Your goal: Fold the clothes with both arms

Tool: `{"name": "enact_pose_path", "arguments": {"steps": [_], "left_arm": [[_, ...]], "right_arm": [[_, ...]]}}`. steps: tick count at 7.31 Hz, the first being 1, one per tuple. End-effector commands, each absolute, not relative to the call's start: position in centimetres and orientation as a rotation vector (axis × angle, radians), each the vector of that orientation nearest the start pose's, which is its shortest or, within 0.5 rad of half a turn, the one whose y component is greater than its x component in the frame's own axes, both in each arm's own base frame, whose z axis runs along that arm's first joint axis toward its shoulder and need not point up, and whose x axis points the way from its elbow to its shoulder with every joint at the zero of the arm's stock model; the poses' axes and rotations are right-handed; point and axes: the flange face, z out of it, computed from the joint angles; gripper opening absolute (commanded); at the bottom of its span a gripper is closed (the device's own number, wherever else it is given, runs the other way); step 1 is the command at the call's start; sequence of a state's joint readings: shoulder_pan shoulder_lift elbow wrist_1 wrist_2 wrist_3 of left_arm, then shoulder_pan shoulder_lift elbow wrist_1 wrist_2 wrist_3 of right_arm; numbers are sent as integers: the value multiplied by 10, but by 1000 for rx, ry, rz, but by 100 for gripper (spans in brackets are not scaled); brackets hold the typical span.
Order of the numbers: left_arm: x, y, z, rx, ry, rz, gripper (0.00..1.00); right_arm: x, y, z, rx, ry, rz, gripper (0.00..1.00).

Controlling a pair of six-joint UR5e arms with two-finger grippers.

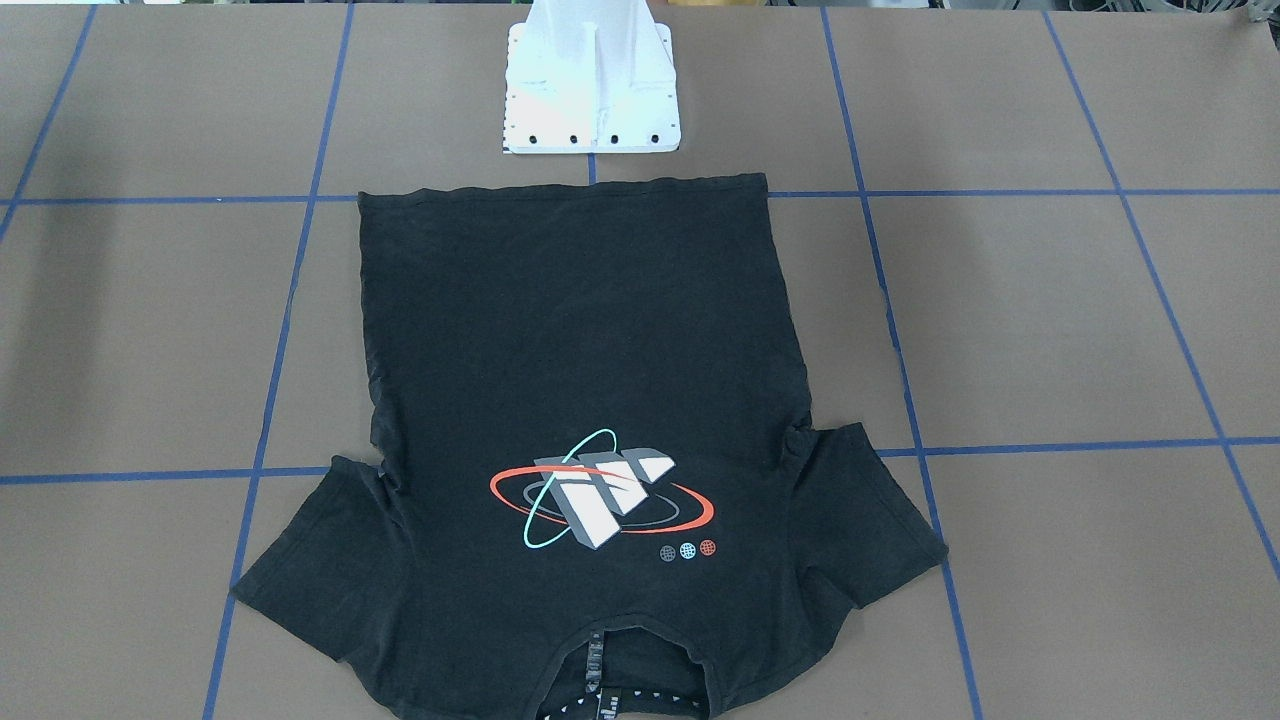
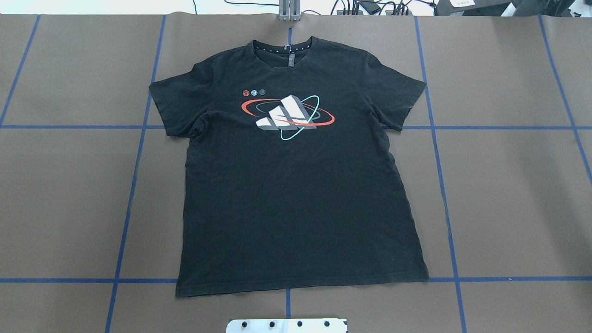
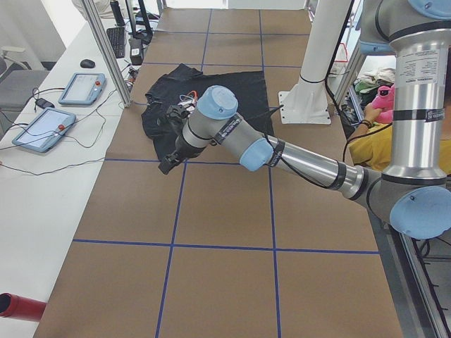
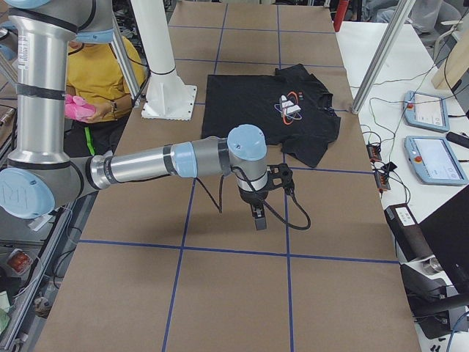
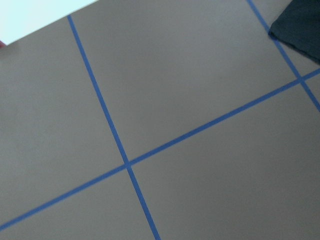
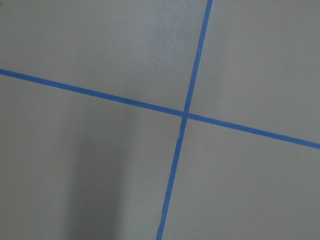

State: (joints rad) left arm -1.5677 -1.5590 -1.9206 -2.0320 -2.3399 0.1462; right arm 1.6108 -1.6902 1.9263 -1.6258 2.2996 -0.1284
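The black T-shirt lies flat and face up in the middle of the table. Its red, teal and white-grey graphic is up, and its collar points away from the robot base. It also shows in the front view, the left side view and the right side view. A sleeve corner shows in the left wrist view. My left gripper hangs beyond the shirt's left sleeve. My right gripper hangs over bare table beyond the right sleeve. Both show only in side views, so I cannot tell if they are open or shut.
The white base block stands just behind the shirt's hem. Blue tape lines grid the brown table. Control tablets and cables lie on the side bench. A person in yellow sits behind the robot.
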Motion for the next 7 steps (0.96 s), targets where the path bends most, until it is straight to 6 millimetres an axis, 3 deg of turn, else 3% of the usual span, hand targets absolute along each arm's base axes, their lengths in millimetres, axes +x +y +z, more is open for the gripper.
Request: {"name": "enact_pose_path", "arguments": {"steps": [1, 2, 3, 4, 5, 7], "left_arm": [[-47, -537, 412, 819, 770, 297, 99], [-25, -545, 399, 799, 833, 238, 99], [15, -549, 382, 783, 895, 245, 100], [56, -550, 383, 778, 929, 313, 100], [94, -563, 374, 753, 966, 350, 100], [120, -596, 377, 753, 977, 182, 100]], "right_arm": [[81, -456, 533, 261, -760, -154, 100], [69, -475, 523, 265, -783, -165, 100], [55, -483, 520, 260, -784, -191, 100], [37, -494, 512, 271, -790, -221, 100], [19, -507, 507, 255, -813, -153, 100], [-37, -533, 504, 253, -870, -51, 100]]}}
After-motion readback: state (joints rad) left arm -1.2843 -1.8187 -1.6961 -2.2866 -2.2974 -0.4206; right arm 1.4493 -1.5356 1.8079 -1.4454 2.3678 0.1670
